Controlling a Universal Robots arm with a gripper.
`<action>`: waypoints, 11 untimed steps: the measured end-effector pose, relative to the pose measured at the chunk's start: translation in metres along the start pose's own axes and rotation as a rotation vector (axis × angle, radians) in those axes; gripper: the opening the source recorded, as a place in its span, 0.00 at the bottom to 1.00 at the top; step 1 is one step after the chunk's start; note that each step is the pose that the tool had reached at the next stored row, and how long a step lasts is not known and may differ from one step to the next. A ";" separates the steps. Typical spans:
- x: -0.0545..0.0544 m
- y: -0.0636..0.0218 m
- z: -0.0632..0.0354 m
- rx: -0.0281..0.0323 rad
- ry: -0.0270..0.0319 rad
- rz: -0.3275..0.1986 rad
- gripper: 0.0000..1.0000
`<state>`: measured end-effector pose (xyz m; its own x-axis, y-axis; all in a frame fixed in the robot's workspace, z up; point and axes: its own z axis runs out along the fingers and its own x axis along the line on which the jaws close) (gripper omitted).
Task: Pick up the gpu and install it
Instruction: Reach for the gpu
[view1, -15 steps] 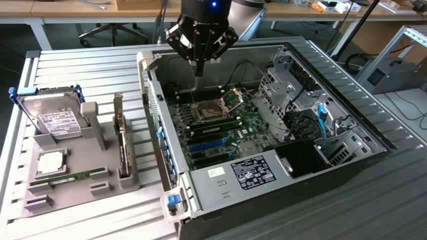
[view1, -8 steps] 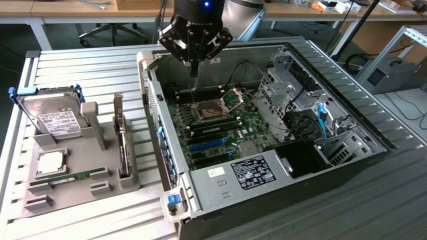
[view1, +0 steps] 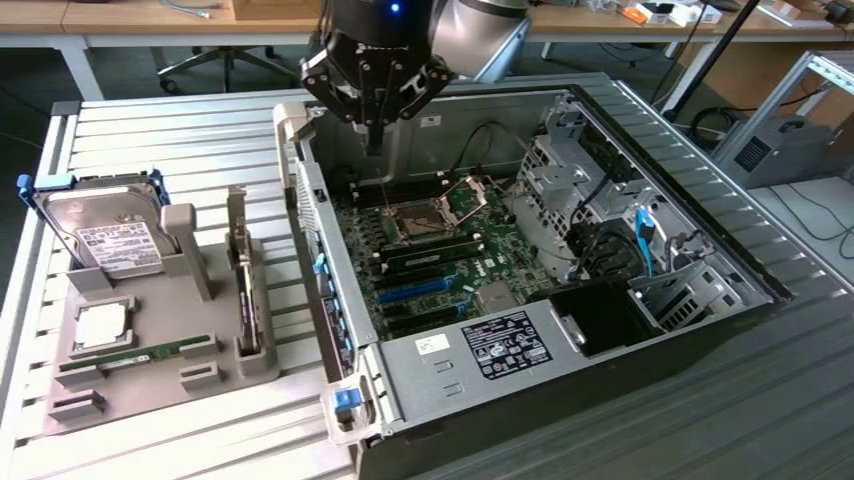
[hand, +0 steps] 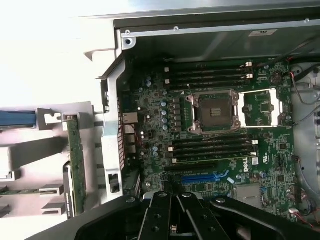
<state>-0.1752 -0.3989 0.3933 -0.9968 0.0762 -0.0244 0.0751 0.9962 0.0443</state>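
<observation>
The gpu (view1: 244, 280) stands on its long edge in a slot of the grey holder (view1: 200, 375) on the exterior view's left, a thin card with a green board edge. In the wrist view the gpu (hand: 76, 160) is a narrow green strip beside the case wall. My gripper (view1: 375, 135) hangs above the far end of the open computer case (view1: 534, 330), over the motherboard (view1: 441, 255), well away from the gpu. Its black fingers (hand: 165, 215) are shut together with nothing between them. Blue expansion slots (view1: 414, 290) lie on the board; one blue slot (hand: 200, 176) sits just ahead of the fingers.
The holder also carries a silver hard drive in a blue frame (view1: 107, 235), a square processor (view1: 100, 325) and a narrow RAM stick (view1: 147, 352). The case's metal side wall (view1: 314, 250) stands between holder and motherboard. Drive cages and cables (view1: 614, 230) fill the case's other side.
</observation>
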 end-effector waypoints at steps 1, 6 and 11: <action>0.001 -0.0001 -0.0001 0.0001 0.0000 0.000 0.11; 0.013 -0.0010 -0.0003 0.0000 -0.0001 0.000 0.11; 0.022 -0.0017 -0.0006 0.0000 0.0000 0.000 0.11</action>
<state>-0.1972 -0.3989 0.3933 -0.9968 0.0762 -0.0245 0.0751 0.9962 0.0444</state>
